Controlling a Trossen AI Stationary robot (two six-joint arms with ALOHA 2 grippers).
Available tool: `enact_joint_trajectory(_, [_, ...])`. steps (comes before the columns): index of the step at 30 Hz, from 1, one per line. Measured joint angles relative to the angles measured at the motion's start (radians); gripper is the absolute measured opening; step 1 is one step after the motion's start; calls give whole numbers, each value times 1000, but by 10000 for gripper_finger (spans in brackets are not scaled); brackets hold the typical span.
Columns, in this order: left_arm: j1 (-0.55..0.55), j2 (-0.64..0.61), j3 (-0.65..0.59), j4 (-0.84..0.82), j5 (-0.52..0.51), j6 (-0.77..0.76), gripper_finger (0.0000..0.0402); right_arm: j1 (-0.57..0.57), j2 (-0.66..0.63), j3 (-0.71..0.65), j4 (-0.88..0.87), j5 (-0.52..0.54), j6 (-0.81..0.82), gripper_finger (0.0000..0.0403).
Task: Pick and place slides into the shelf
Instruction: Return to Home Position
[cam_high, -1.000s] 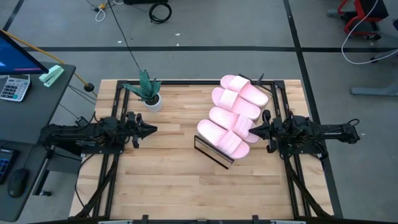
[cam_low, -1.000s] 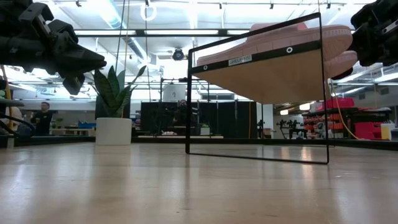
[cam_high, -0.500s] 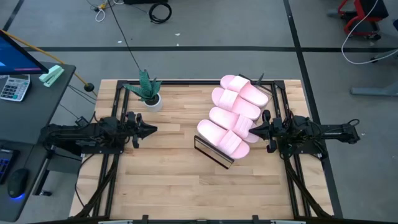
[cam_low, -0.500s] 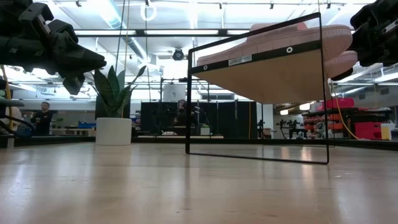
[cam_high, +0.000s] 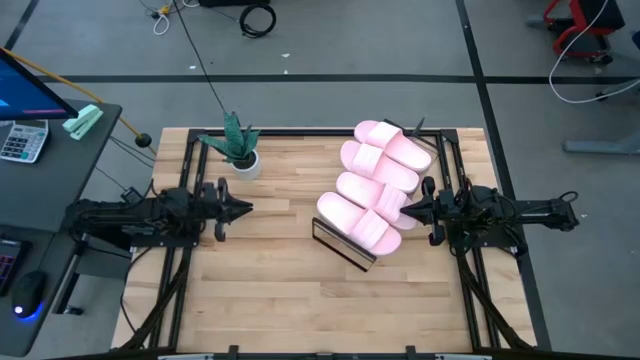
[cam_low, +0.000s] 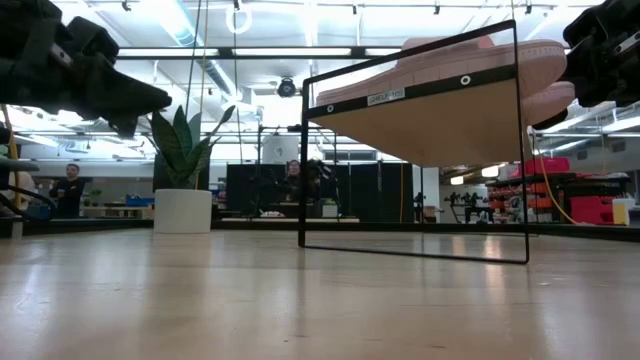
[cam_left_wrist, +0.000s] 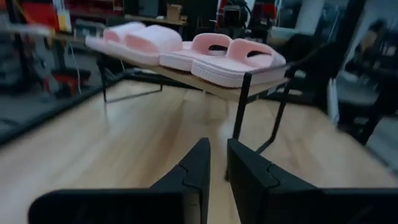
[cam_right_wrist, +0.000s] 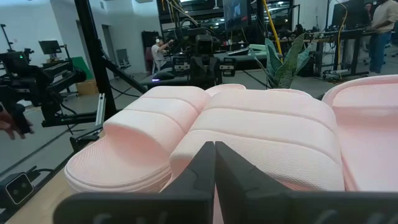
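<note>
Since half a second ago only the left pincer (cam_high: 243, 208) has shifted, and only a touch: in the low view its tip sits a shade differently against the ceiling lights. From above I can hardly see any change. The right arm and the load have not moved.

The slides (cam_high: 372, 180) all lie on the shelf (cam_low: 440, 125), four pale pink sandals side by side in a row that runs diagonally from the far right of the surface (cam_high: 280, 290) toward its middle. The shelf's board lies level on its thin black frame, and from the low view the sandals' soles show above its edge.

The right pincer (cam_high: 405, 211) hovers just beside the row on the right, pointing at it. Its fingers (cam_right_wrist: 199, 171) are clenched together on nothing, with the nearest sandal filling the wrist view close ahead.

The left pincer hangs well apart from the shelf, over the left side of the surface, and also points toward it. Its fingers (cam_left_wrist: 198, 168) stand released with a slim gap between them, and they grasp nothing.

A potted plant (cam_high: 238, 150) stands near the far left corner, behind the left pincer. A desk with a calculator (cam_high: 22, 140) sits off the surface's left edge. In the low view a person (cam_low: 70, 188) shows far back in the room.
</note>
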Motion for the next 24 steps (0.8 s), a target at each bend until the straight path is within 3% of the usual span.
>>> enact_joint_trajectory(3, [0,0,0,0,0,69,55,0,0,0,0,0,0,14])
enact_joint_trajectory(24, [0,0,0,0,0,71,59,0,0,0,0,0,0,14])
